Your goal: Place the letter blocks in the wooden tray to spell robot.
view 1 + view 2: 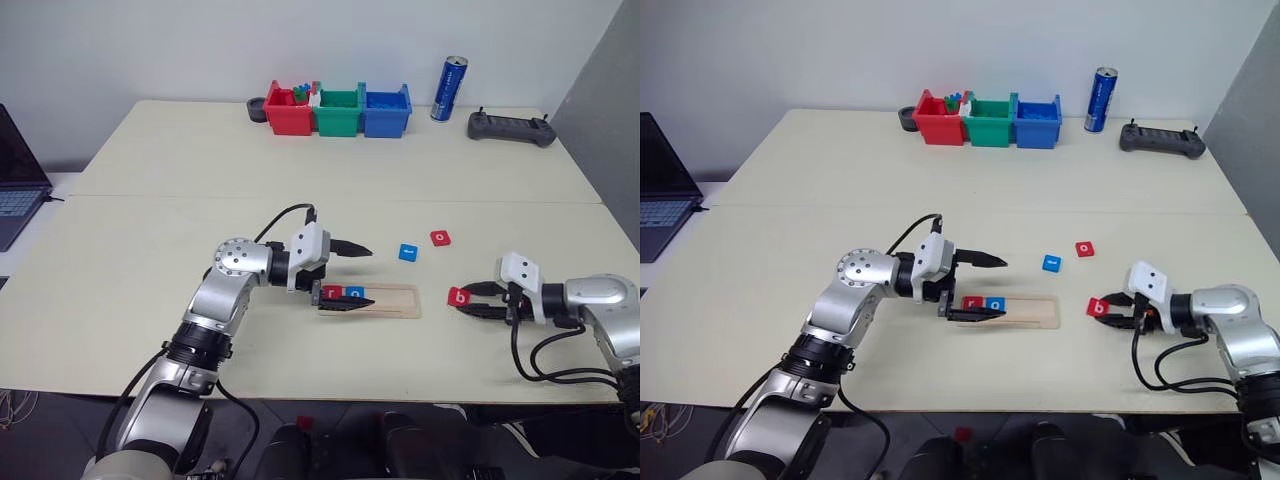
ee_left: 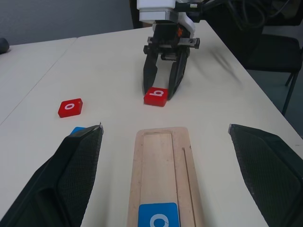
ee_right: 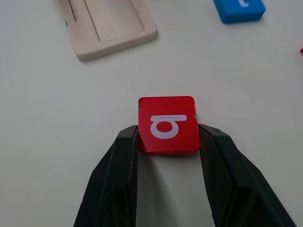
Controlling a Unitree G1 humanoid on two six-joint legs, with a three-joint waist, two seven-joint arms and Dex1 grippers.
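Red b block [image 3: 167, 125] pinched between right gripper [image 1: 478, 300] fingers, on desk [image 1: 150, 240] just off wooden tray's [image 1: 400, 301] right end; tray near front edge, holding red r [image 1: 332, 292], blue o [image 1: 354, 293]. Left gripper [image 1: 352, 276] jaws wide, straddling tray

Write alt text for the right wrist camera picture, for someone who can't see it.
The right pincer has its two black fingers against the sides of a red b block lying on the pale table. Beyond it are the end of the wooden tray and a blue block.
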